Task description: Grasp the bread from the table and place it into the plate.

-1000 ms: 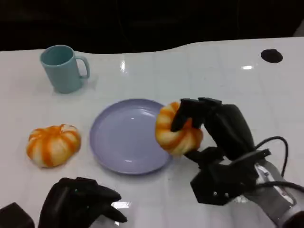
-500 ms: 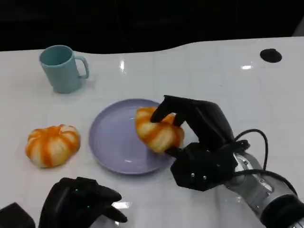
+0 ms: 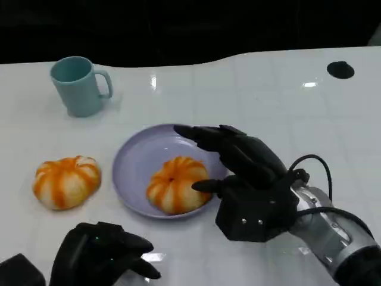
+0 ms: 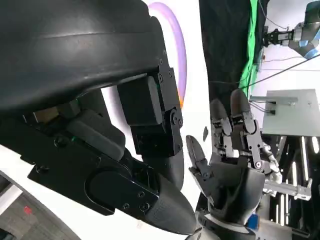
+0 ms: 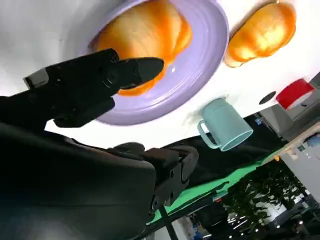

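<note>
The orange-and-white striped round bread lies on the lilac round plate; the right hand hovers beside it, fingers spread apart, gripping nothing.

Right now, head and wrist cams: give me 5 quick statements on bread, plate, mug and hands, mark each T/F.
1. One bread lies on the purple plate. True.
2. The right hand grips that bread. False: its fingers are spread above the plate's right side, holding nothing.
3. A second bread sits on the table left of the plate. True.
4. The teal mug lies tipped on its side. False: it stands upright, behind and to the left of the plate.
5. The left hand holds the mug. False: it is at the near edge of the table, well away from the mug.
</note>
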You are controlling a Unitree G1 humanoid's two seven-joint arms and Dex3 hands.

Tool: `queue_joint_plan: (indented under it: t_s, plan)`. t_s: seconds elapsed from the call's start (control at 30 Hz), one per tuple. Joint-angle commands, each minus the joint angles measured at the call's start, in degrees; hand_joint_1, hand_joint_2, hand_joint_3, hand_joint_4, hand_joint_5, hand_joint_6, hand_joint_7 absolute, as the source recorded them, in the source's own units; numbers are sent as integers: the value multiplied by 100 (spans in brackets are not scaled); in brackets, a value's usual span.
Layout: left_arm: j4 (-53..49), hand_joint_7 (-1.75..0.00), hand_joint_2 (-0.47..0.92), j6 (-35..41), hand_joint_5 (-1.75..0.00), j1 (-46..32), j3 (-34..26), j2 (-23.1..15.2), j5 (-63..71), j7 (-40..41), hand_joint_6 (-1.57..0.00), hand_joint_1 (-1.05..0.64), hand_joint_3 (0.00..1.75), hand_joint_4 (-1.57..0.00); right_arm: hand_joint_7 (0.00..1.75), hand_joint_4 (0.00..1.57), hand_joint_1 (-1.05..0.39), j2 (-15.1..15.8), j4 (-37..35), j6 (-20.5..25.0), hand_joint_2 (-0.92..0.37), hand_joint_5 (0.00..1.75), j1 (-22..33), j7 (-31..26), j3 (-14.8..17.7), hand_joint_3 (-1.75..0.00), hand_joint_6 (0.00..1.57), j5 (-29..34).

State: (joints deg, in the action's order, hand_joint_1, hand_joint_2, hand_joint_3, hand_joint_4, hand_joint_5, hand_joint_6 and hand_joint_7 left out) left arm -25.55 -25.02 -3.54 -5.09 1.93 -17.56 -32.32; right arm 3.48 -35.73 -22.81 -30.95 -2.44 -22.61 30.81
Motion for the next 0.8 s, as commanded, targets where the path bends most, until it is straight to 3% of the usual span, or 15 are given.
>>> queue_joint_plan:
  t_s: [0.03, 0.27, 0.47, 0.8]
  plan:
    - [-29, -16, 76, -17, -36, 15, -28, -81, 26, 52, -157, -105, 0, -157, 0, 0, -42, 254, 474, 34, -92, 21, 293, 230, 105, -8, 17, -195]
    - [-32, -16, 77, 3, -36, 30, -26, -84, 24, 61, -157, -105, 0, -157, 2, 2, -41, 677, 1302, -194, -92, 26, 938, 414, 268, -7, 21, -422]
    - [-121, -15, 77, -62, -36, 72, -42, -108, 19, 22, -157, -105, 0, -157, 8, 13, -32, 1006, 2039, -343, -92, 35, 1583, 423, 507, -4, 34, -564]
    - [-142, -15, 78, -81, -36, 84, -31, -116, 16, 8, -157, -105, 0, -157, 18, 69, -11, 1371, 2795, -814, -92, 61, 2566, 614, 1028, -8, 75, -1234]
